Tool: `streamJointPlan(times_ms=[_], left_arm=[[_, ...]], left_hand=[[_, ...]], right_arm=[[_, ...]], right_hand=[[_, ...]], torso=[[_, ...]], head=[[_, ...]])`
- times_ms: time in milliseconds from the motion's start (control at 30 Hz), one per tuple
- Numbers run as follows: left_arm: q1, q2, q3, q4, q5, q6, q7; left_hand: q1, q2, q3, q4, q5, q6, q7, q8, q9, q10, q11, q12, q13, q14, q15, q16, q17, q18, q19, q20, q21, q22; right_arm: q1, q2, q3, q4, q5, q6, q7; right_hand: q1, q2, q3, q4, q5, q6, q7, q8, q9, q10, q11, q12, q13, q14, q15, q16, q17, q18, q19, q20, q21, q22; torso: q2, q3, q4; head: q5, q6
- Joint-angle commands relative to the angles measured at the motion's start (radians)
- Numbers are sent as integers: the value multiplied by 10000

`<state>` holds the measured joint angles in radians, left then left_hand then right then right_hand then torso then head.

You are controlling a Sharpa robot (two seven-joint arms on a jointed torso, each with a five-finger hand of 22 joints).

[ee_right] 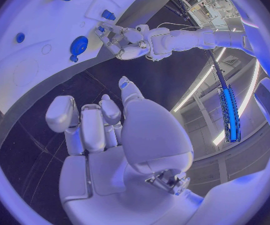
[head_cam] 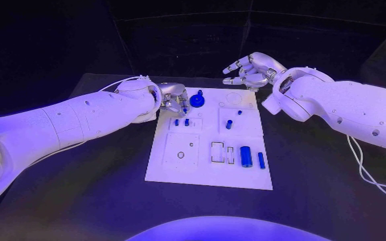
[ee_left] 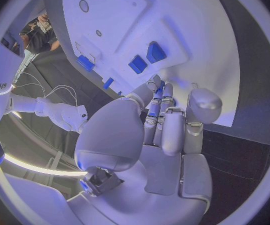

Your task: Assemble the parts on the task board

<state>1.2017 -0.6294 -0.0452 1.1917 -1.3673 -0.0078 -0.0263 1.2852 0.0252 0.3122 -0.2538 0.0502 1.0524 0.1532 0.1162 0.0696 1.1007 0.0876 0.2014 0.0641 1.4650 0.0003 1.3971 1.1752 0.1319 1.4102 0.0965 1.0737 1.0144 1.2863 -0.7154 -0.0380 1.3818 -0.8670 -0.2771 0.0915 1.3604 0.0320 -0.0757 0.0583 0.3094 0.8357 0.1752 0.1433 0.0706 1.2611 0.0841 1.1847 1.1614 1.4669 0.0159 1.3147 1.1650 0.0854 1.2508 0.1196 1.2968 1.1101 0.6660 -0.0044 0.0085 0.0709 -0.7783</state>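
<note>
**Left hand at the board's far-left corner, right hand hovering beyond the far edge**

The white rectangular task board (head_cam: 211,140) lies flat in the middle of the black table (head_cam: 96,196). The left hand (head_cam: 170,101) sits over the board's far-left corner, its silver fingers (ee_left: 159,116) curled down together, with a small blue piece (head_cam: 185,109) right at their tips. Whether the fingers actually pinch that piece or only touch it cannot be told; in the left wrist view the fingertips are bunched close above the board with blue showing between them.

Just beside this hand lies a round dark-blue disc with a small tab (head_cam: 198,101), and two short blue pegs (head_cam: 181,122) stand in the board just nearer the robot than the fingertips.

The right hand (head_cam: 251,71) hangs over the table just beyond the board's far-right corner, apart from it. Its fingers (ee_right: 85,127) are loosely bent and spread, with nothing in them.

Near the board's near-right part lie a thick blue cylinder (head_cam: 245,156) and a thinner blue rod (head_cam: 261,160), side by side. A small blue peg (head_cam: 229,124) stands nearer the board's middle.
</note>
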Motion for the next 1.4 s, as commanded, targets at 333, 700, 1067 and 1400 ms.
streamJointPlan(times_ms=[333, 700, 1067, 1400], left_arm=[[1, 1, -5, 15, 24, 140, -86], [0, 10, -6, -35, 24, 57, -99], [-2, -51, -7, -40, 24, -89, -88], [-3, -386, 3, 49, 54, -519, 54]], left_hand=[[-62, -92, 93, -8, -31, 49, 58, -70, -14, 47, 37, -59, 11, 202, 20, -2, -21, -154, -2, 10, 63, 42], [-217, -341, 123, -7, -31, -533, 177, -495, -65, -312, 178, -402, -4, 158, 129, -38, -143, -155, -49, 88, -1, 1], [-203, -365, 141, -18, -30, -572, 188, -513, -58, -372, 196, -456, -1, 148, 146, -48, -179, -147, -65, 104, -39, -35], [-183, -394, 160, -33, -30, -569, 168, -509, -47, -450, 206, -515, 2, 140, 157, -52, -201, -126, -99, 119, -125, -123]], right_arm=[[18, 4, 6, 8, 24, 50, 68], [17, 5, 6, -3, 24, 42, 71], [16, -27, 6, -34, 24, 22, 69], [16, -141, 5, -303, -580, 68, -176]], right_hand=[[80, 78, -69, 15, 61, 9, 0, 63, -1, -34, 12, 47, 4, 182, -91, -58, 29, 177, -12, -23, -58, 0], [82, 80, -70, 15, 61, 8, 0, 64, -1, -55, 12, 24, -23, 176, -91, -79, -2, 182, -27, -23, -73, -23], [84, 78, -74, 15, 60, 4, 1, 65, -2, -110, 12, -41, -94, 163, -92, -119, -60, 196, -68, -24, -111, -83], [493, 167, -15, -43, 43, 214, -78, 273, 24, -2684, -72, -4000, -3936, -229, -163, -1373, -1444, 443, -837, -95, -1043, -1303]], torso=[[0, 1, 1], [1, 1, 4], [1, -5, 11], [-5, -9, 21]], head=[[1, -2], [-1, -13], [-20, -19], [-37, 4]])
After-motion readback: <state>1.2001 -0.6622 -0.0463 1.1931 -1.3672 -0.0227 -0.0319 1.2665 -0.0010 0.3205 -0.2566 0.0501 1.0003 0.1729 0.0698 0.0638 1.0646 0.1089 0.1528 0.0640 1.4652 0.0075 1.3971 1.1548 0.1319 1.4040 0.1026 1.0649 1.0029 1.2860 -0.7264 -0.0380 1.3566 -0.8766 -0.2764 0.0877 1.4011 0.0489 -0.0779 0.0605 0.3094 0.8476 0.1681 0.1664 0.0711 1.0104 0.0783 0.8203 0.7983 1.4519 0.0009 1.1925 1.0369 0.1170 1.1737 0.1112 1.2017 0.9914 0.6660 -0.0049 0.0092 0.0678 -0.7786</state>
